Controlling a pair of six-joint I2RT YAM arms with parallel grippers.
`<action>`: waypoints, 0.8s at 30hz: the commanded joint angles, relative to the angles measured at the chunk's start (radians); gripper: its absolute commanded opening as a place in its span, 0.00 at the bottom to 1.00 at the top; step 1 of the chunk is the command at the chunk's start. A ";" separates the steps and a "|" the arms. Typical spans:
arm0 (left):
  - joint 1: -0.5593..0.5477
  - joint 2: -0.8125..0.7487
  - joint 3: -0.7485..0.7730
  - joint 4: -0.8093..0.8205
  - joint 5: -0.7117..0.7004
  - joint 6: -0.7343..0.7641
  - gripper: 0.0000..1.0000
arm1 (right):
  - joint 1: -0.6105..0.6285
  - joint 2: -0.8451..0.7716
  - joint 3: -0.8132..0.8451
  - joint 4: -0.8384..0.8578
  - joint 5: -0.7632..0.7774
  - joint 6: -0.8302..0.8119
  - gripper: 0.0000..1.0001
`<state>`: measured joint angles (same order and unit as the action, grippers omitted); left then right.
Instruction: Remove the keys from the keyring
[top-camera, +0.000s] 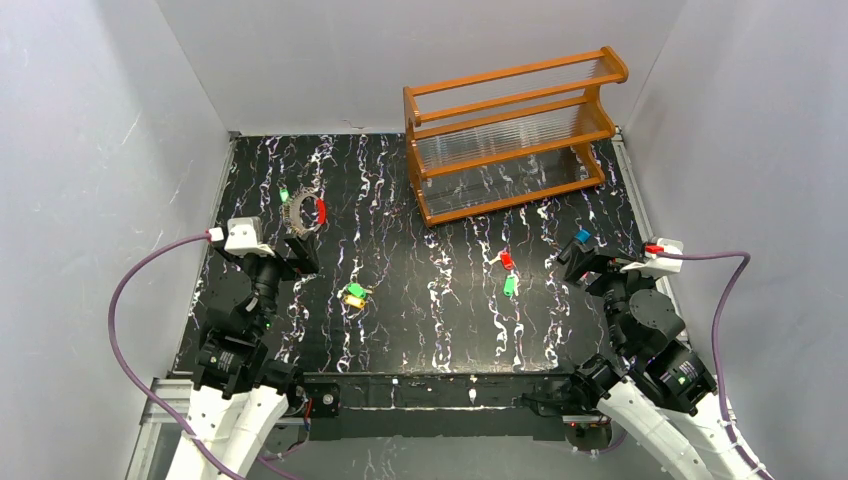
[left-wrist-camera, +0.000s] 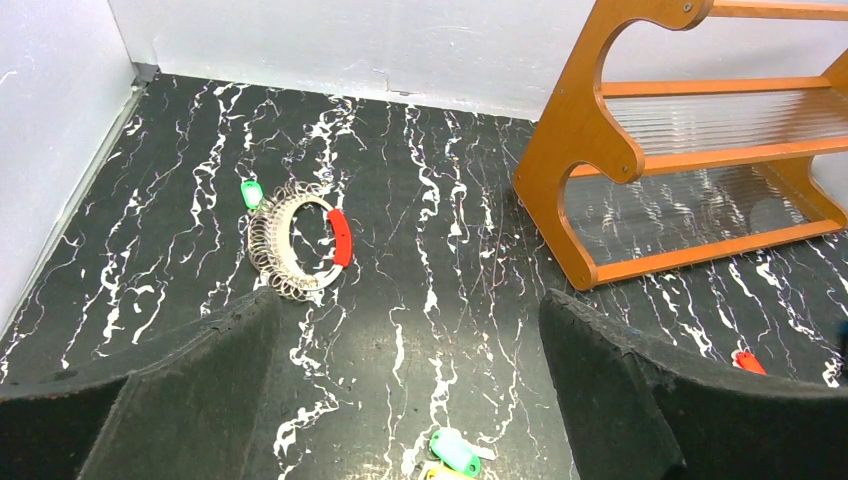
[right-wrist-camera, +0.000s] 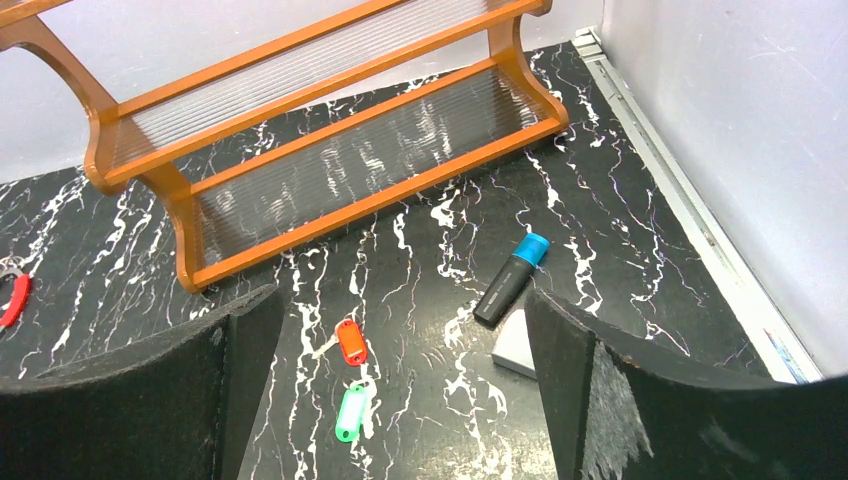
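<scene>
The keyring (top-camera: 304, 211), a silvery ribbed coil with a red segment, lies on the table at the far left; it also shows in the left wrist view (left-wrist-camera: 298, 245). A green key (top-camera: 284, 194) touches its far-left side (left-wrist-camera: 250, 192). A green key (top-camera: 354, 291) and a yellow key (top-camera: 354, 301) lie together mid-table. A red key (top-camera: 506, 260) and a green key (top-camera: 510, 285) lie right of centre, also in the right wrist view (right-wrist-camera: 350, 341) (right-wrist-camera: 351, 411). My left gripper (top-camera: 298, 252) is open and empty, just near of the ring. My right gripper (top-camera: 572, 258) is open and empty, right of the red key.
An orange wooden rack (top-camera: 515, 135) with ribbed clear shelves stands at the back right. A black marker with a blue cap (right-wrist-camera: 511, 278) and a small white block (right-wrist-camera: 520, 343) lie by my right gripper. Grey walls close in the table on three sides.
</scene>
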<state>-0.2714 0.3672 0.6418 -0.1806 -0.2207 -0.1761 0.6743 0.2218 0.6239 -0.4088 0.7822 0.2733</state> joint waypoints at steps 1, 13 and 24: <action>-0.003 0.003 0.006 0.012 0.005 0.008 0.98 | -0.001 -0.013 -0.003 0.035 -0.001 -0.003 0.99; -0.003 0.327 0.114 -0.038 -0.008 -0.022 0.98 | -0.002 -0.023 -0.008 0.047 -0.044 -0.009 0.99; 0.078 0.979 0.406 -0.058 0.099 -0.105 0.87 | -0.002 -0.061 -0.008 0.039 -0.047 -0.002 0.99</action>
<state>-0.2554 1.1809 0.9440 -0.2192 -0.1894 -0.2440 0.6743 0.1825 0.6231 -0.4080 0.7296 0.2733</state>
